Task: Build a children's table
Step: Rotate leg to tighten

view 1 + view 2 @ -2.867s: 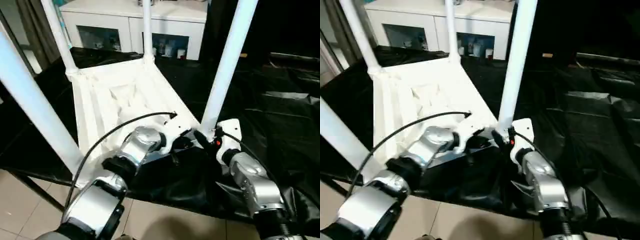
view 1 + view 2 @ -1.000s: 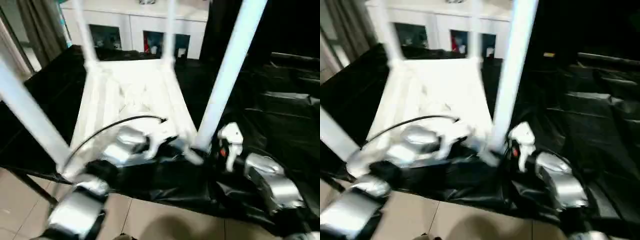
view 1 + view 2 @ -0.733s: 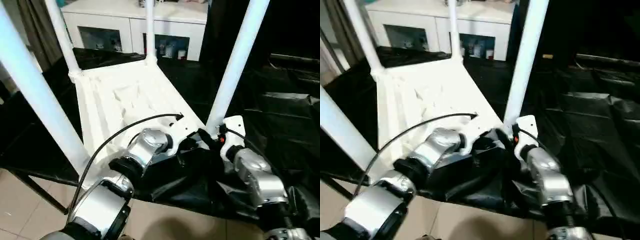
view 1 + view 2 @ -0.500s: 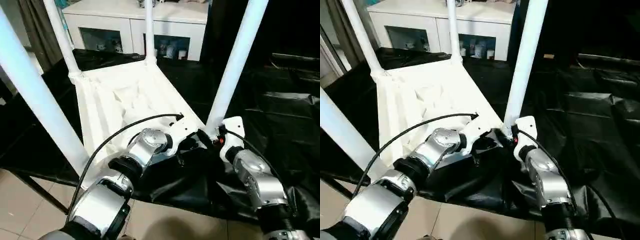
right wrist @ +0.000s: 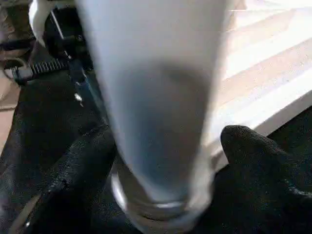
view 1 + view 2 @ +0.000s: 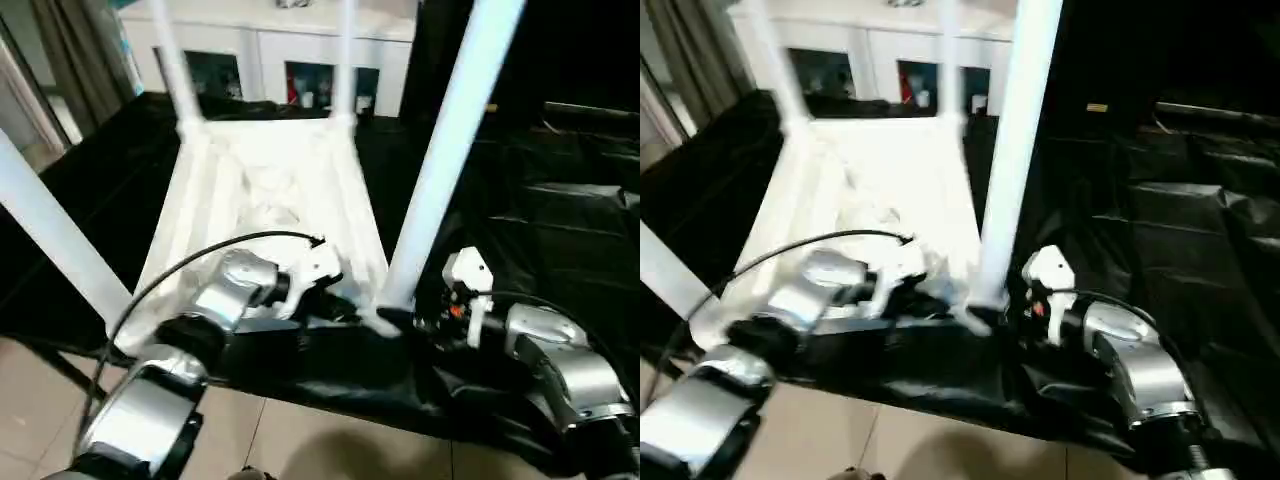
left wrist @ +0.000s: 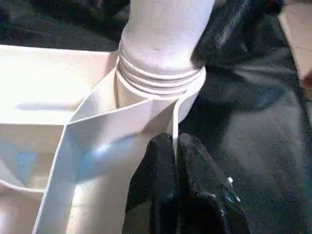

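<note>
The children's table (image 6: 270, 190) lay upside down on black sheeting (image 6: 560, 200), all white, ribbed underside up, four round legs standing from its corner sockets. My left gripper (image 7: 174, 146) was pinched shut on a thin rib beside the threaded near-right socket. My right gripper (image 5: 163, 146) stood open around that leg (image 6: 440, 150), fingers clear of it. I could read no writing.
</note>
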Controlling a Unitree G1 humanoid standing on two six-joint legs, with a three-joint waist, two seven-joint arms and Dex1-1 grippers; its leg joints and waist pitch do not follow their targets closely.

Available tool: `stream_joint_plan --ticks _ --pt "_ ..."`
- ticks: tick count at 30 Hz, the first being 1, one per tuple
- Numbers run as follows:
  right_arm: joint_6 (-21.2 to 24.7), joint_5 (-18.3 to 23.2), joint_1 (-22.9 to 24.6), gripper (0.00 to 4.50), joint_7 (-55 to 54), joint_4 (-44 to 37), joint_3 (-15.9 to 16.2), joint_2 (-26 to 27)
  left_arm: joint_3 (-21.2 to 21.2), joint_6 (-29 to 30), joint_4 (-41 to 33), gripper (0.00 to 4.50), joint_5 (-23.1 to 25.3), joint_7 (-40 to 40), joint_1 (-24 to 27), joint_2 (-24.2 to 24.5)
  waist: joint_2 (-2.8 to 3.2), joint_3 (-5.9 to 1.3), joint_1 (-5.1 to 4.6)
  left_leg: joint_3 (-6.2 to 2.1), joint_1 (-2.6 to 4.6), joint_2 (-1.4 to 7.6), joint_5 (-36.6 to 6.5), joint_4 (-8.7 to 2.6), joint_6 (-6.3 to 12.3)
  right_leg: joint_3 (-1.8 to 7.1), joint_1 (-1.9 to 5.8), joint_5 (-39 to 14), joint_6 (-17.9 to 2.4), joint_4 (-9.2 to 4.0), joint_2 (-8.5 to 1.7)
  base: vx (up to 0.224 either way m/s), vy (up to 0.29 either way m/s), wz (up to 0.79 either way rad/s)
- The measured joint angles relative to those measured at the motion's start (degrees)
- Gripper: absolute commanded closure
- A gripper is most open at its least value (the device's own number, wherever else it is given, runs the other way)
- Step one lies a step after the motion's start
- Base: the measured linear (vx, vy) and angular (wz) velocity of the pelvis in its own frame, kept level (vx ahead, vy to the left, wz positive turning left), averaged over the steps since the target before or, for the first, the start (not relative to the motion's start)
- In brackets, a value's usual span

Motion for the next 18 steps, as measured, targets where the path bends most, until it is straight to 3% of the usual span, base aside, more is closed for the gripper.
stream_joint_plan --ticks 7,12,13,18 --pt "-2.91 -1.51 -0.14 0.73 1.07 1.50 2.97 1.24 0.49 0.31 -2.57 4.50 -0.18 -1.30 1.39 1.69 -0.22 0.14 -0.26 0.00 0.03 0.04 0.00 -0.08 0.00 -0.02 -0.08 0.00 0.00 0.05 0.03 0.000 0.000 0.00" --pt "-3.06 -1.51 -0.68 0.73 1.03 1.53 3.31 1.96 0.49 0.67 -3.11 4.50 -0.22 -1.49 1.58 1.81 -0.25 0.16 -0.36 0.01 0.02 0.03 0.00 -0.06 -0.01 0.00 -0.08 0.00 0.00 0.05 0.03 0.000 0.000 0.00" --pt "-3.06 -1.48 -0.92 1.00 1.10 1.52 3.38 2.21 0.49 0.78 -3.15 4.50 -0.22 -1.50 1.59 1.79 -0.25 0.16 -0.35 0.01 0.02 0.03 0.00 -0.06 0.00 0.00 -0.08 0.00 0.00 0.04 0.03 0.000 0.000 0.00" --pt "-3.76 -1.45 -1.25 1.13 0.97 2.35 3.36 2.49 0.48 1.45 -3.64 4.50 -0.21 -1.63 1.72 1.74 -0.25 0.15 -0.32 0.02 0.00 0.03 0.00 -0.03 0.00 0.00 -0.08 0.00 0.00 0.04 0.02 0.000 0.000 0.00"
